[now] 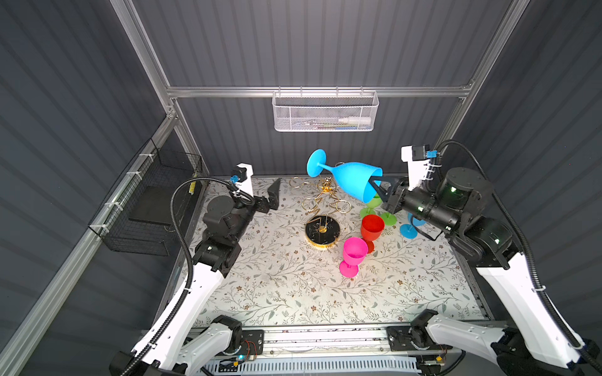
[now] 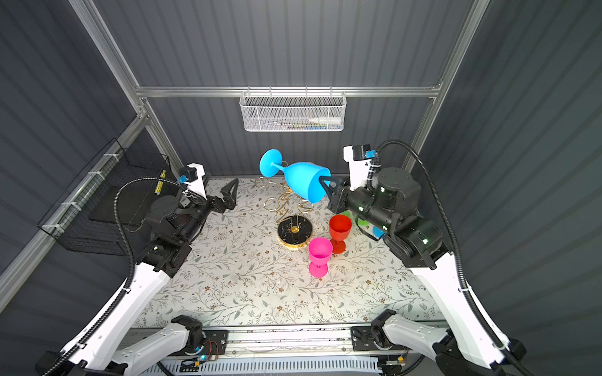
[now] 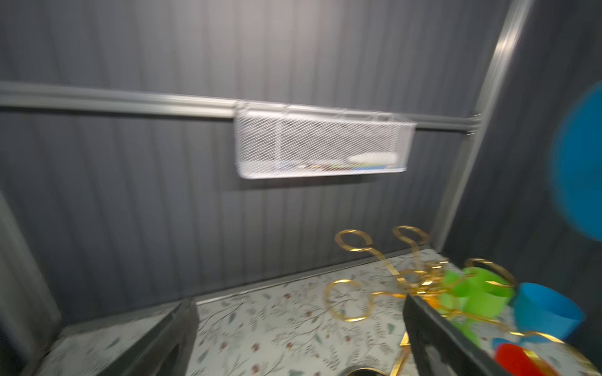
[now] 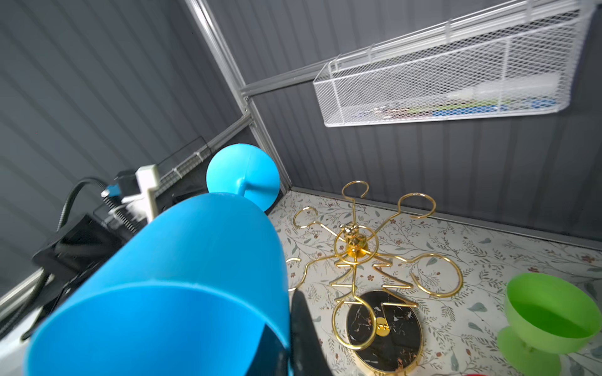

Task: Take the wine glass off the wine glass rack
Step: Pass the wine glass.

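A blue wine glass [image 1: 351, 180] [image 2: 303, 182] [image 4: 182, 276] hangs sideways in the air, foot toward the left, above and just right of the wine glass rack's gold arms. My right gripper [image 1: 374, 184] [image 2: 322, 182] [image 4: 286, 328] is shut on its rim, one finger inside the bowl and one outside. The wine glass rack [image 1: 322, 232] [image 2: 294, 232] [image 4: 353, 242] [image 3: 413, 280] stands on its round black base, and the rings that show are bare. My left gripper [image 1: 260, 195] [image 2: 218, 187] [image 3: 299, 325] is open and holds nothing, left of the rack.
To the right of the rack stand green glasses [image 1: 374, 201] [image 4: 550, 312], a red glass [image 1: 372, 228], a pink glass [image 1: 355, 250] and another blue glass [image 1: 408, 229]. A white mesh basket [image 1: 325, 112] hangs on the back wall. A black wire basket [image 1: 153, 201] is fixed to the left wall.
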